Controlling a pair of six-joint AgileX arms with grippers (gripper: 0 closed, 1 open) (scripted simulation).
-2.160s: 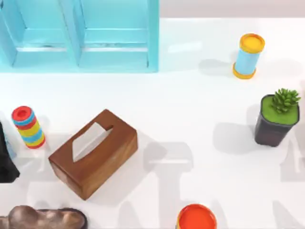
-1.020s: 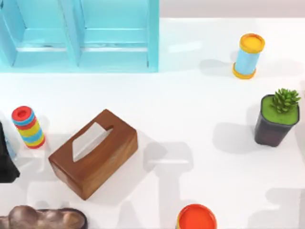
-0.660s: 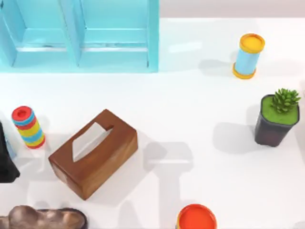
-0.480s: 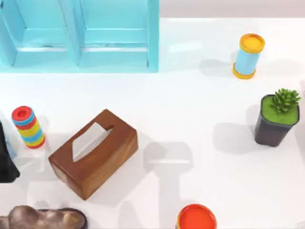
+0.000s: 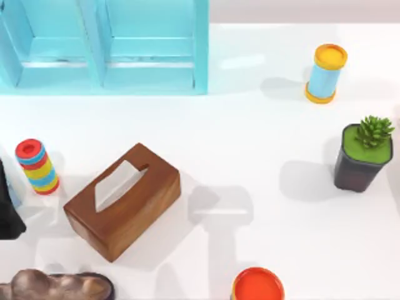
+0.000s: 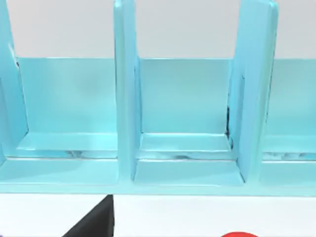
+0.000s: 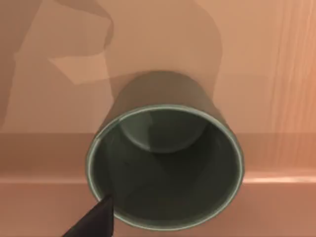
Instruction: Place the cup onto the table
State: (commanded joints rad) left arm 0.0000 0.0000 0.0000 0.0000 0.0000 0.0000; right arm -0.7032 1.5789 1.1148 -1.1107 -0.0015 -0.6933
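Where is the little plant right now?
In the top view, the potted plant stands at the table's right edge, below the blue cylinder.

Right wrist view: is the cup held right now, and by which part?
Cannot be told. The cup stands upright on a pinkish-tan surface, one dark finger tip at its rim edge; no closing grip is visible.

We see a light blue shelf cabinet (image 5: 106, 47) with upright dividers against a pale wall (image 6: 187, 27). Soft shadows fall under bright light. Elsewhere, a tan wooden floor (image 7: 148, 34).
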